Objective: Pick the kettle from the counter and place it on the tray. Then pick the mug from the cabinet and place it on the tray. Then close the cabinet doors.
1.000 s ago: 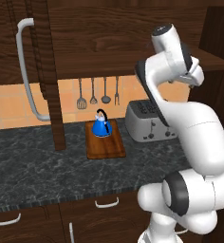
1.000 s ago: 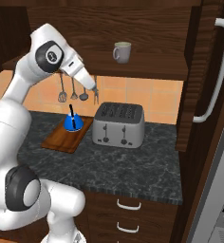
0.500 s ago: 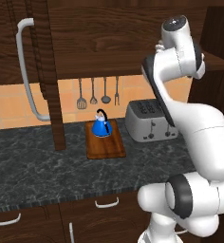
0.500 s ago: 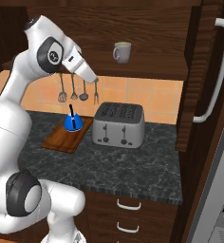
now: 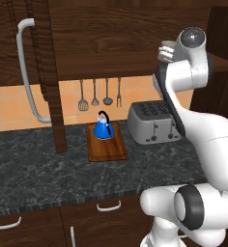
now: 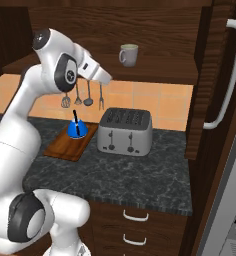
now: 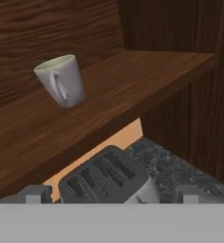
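Table (image 5: 48, 169): dark marbled stone, orange tiled wall behind.
Tray (image 5: 107, 147): on table, kettle (image 5: 104, 129) on it.
Mug (image 6: 128, 54): on cabinet shelf (image 7: 133, 80).
Tool (image 7: 111, 198): fingers apart, empty.

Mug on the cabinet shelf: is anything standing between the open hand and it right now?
Nothing visible does. The mug stands alone on the bare cabinet shelf, doors open, with the hand raised to its left in the right base view, apart from it. The toaster sits lower, on the counter, out of the line between them.
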Motion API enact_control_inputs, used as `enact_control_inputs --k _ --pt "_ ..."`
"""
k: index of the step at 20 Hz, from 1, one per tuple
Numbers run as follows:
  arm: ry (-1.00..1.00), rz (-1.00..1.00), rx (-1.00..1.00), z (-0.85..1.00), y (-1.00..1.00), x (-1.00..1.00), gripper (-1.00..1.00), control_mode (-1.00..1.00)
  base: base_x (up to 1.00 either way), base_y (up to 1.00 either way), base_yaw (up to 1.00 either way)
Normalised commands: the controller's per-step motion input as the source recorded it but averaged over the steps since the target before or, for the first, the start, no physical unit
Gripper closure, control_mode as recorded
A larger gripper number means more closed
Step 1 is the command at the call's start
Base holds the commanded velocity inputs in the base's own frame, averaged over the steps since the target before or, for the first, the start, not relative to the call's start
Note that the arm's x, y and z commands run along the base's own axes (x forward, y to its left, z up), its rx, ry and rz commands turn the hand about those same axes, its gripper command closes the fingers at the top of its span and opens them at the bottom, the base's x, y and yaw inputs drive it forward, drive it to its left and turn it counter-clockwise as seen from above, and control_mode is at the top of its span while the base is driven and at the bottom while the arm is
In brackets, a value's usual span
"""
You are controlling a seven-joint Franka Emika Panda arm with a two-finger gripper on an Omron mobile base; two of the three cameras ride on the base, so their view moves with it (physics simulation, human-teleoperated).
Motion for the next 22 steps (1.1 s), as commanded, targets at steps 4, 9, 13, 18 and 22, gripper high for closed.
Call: enact_control_inputs --k 4,9,13,18,22 --pt "0.00 0.25 -0.08 0.19 0.00 0.43 -1.00 -1.00 0.00 0.00 0.00" --pt "0.00 0.08 -0.05 0.20 0.00 0.47 -1.00 -1.00 0.00 0.00 0.00" --pt "0.00 0.00 -0.08 0.02 0.01 0.42 -1.00 -1.00 0.00 0.00 0.00" --pt "0.05 0.00 -0.02 0.00 0.00 0.50 -1.00 -1.00 0.00 0.00 0.00" --pt "0.05 0.00 -0.05 0.02 -0.08 0.42 -1.00 -1.00 0.00 0.00 0.00"
